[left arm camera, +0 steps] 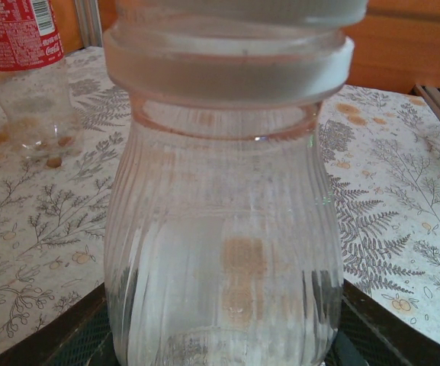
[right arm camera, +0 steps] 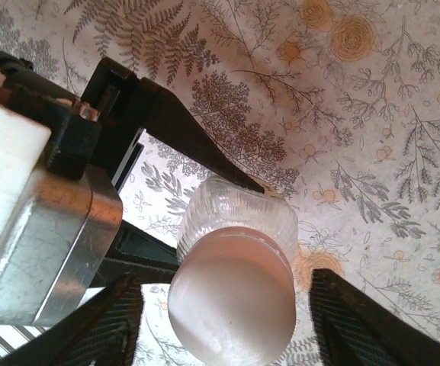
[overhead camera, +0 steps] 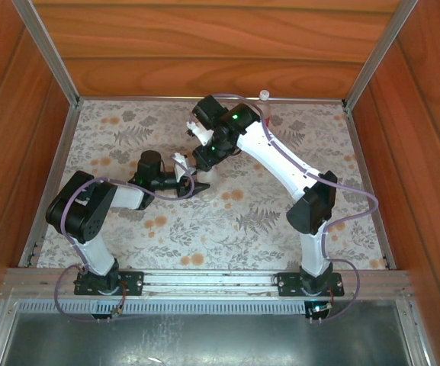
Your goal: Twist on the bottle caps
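Mid-table, left end effector (overhead camera: 195, 186) grips half-hidden bottle (left arm camera: 220, 252); right end effector (right arm camera: 223, 284) wide around cap (right arm camera: 232, 313).

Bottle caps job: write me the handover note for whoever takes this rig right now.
Left gripper: shut on the clear ribbed bottle, holding it upright.
Right gripper: open, fingers on either side of the white cap, not touching it.
Done: that cap sits on the bottle's neck; how tight it is cannot be told.
Red-label bottle: stands at the far edge of the table and seems to carry a second white cap.
Left: probably close on the cap, twist until snug, then release both grippers.
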`<action>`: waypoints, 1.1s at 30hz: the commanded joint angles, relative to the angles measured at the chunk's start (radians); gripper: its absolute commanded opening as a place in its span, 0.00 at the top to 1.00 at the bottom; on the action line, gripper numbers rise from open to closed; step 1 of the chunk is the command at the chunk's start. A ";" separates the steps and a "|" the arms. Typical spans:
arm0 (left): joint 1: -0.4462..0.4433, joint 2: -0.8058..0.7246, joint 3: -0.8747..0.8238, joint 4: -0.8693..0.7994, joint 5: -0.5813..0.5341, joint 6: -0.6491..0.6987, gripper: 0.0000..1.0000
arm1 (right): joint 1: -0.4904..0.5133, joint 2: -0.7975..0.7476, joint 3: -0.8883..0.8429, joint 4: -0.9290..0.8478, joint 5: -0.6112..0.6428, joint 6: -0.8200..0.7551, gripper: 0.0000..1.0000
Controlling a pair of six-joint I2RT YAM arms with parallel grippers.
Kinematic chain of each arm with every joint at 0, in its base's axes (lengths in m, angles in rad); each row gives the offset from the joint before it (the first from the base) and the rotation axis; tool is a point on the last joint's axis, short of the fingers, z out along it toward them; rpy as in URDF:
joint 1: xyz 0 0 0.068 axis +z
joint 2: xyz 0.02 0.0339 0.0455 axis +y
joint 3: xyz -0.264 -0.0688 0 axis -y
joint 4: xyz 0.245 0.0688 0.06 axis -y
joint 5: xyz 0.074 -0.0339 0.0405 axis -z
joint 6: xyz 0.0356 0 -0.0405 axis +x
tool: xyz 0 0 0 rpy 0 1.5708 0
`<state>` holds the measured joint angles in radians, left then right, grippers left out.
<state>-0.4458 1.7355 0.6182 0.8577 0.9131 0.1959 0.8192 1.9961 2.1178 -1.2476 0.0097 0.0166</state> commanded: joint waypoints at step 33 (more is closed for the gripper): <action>-0.002 0.022 0.009 -0.012 0.027 -0.021 0.39 | -0.072 -0.120 -0.236 0.183 -0.055 0.098 0.69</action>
<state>-0.4458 1.7355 0.6182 0.8581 0.9138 0.1852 0.7521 1.8687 1.9095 -1.0439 -0.0460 0.1131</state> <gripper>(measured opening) 0.611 0.318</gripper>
